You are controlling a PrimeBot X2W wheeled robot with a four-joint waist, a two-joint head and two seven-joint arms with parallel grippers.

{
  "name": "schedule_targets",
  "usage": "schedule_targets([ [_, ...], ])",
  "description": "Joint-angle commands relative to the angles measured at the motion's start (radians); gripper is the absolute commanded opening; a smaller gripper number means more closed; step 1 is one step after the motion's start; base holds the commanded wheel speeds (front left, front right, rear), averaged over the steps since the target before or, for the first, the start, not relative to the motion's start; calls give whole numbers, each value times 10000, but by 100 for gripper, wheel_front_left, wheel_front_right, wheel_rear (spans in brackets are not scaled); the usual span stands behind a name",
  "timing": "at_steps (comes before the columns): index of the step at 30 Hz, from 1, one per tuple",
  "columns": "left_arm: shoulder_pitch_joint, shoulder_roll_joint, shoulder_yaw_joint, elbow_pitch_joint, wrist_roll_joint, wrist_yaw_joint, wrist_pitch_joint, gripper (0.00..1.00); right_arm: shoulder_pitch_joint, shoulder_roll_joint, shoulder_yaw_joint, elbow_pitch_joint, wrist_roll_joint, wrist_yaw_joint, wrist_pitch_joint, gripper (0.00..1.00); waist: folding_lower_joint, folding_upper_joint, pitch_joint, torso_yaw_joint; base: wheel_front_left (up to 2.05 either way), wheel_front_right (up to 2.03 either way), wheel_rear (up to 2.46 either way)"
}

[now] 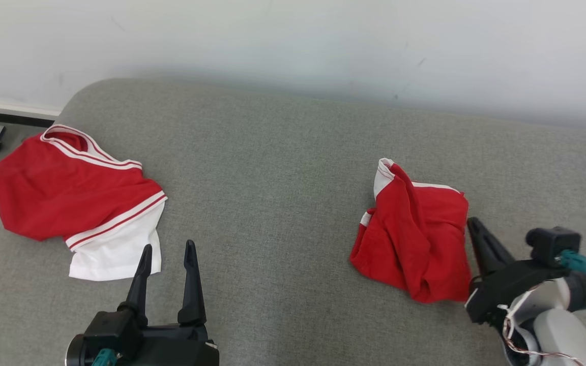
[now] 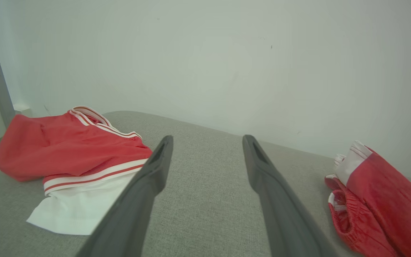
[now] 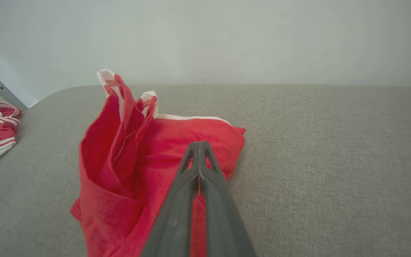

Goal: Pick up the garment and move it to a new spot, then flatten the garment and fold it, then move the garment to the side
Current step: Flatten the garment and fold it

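- Head view shows a big gray cushion [image 1: 272, 168] with a pale wall behind it.
- Garment [image 1: 415, 239] lies on the right part of the cushion. It is a crumpled red heap with white trim sticking up at the back.
- Other garment [image 1: 69, 198], red and white, lies well apart on the left part.
- Garment looks soft, thin and light. I think it will flop and hang down when lifted. It will not break, but it could slip out of a small pinch.
- A good spot to grab, I think, is a thick edge like the white trim or a hem, not the loose middle.
- Left gripper [image 1: 168, 247] is wide open and holds nothing. It points at bare cushion between the two garments, near the white end of the other garment.
- Right gripper [image 3: 199, 143] is squeezed tight, with its tips at the right edge of the garment. I cannot tell if any cloth is caught between them.
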Motion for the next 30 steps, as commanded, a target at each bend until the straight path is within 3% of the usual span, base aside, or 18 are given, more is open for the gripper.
schedule_targets([
  [1,-75,-9,18,-11,37,-32,-31,100,-295,10,142,311,-206,-13,-212,0,0,0,62,73,0,0,0],
  [16,-299,-9,-27,-30,71,-70,-31,100,-2185,868,1024,4641,-800,-13,-2272,0,0,0,394,618,0,0,0],
  [30,-362,-9,-102,-164,-76,74,-31,100,-3012,1966,2069,5675,-131,-13,-2873,0,0,0,720,956,0,0,0],
])
